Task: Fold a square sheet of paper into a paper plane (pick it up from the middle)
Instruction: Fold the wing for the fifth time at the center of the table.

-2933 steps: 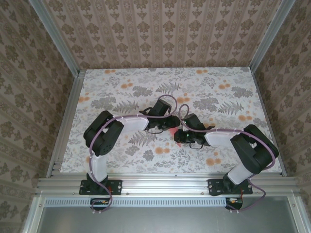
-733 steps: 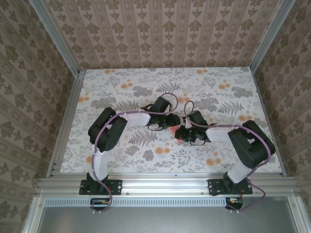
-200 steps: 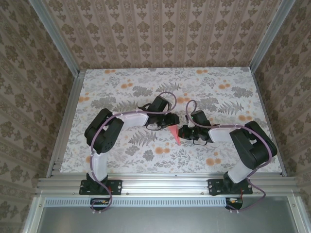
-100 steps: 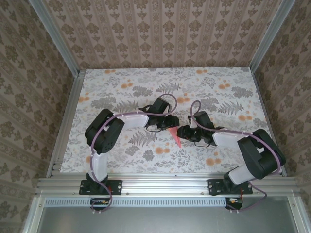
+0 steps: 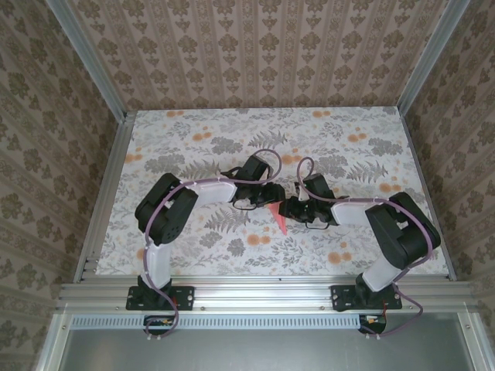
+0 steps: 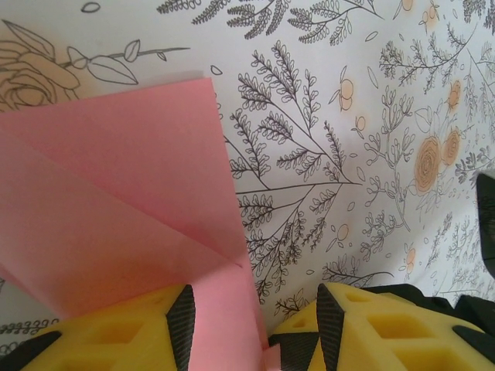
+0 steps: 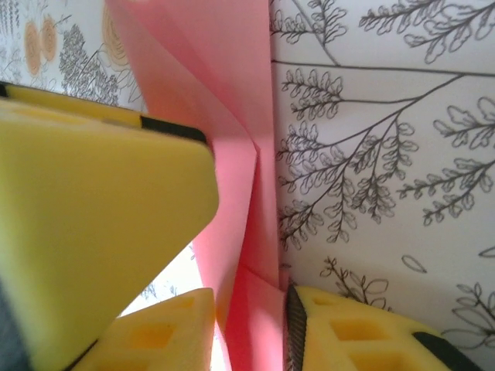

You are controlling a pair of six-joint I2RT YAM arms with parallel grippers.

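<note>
1. The paper plane [image 5: 278, 219] is salmon pink and part folded. It sits close to the middle of the table [image 5: 193, 139], with its sharp point turned toward the table's near edge.
2. My left gripper [image 5: 267, 202] is just left of the table's middle, at the wide end of the plane.
3. In the left wrist view, a pink flap [image 6: 116, 201] runs down between my yellow fingers [image 6: 116, 336] and reaches only the left pad. The left gripper [image 6: 251, 325] has its jaws partly spread around that flap. Two diagonal creases meet just above the pads.
4. My right gripper [image 5: 291, 210] is just right of the table's middle and faces the left one across the plane.
5. In the right wrist view, the right gripper [image 7: 249, 325] has its jaws on either side of a standing fold of the plane [image 7: 232, 77]. The paper fills the narrow gap between the pads [image 7: 348, 332]. I cannot tell whether they are clamping it or only touching it.
6. The table print beside the plane is grey ferns and orange flowers.
</note>
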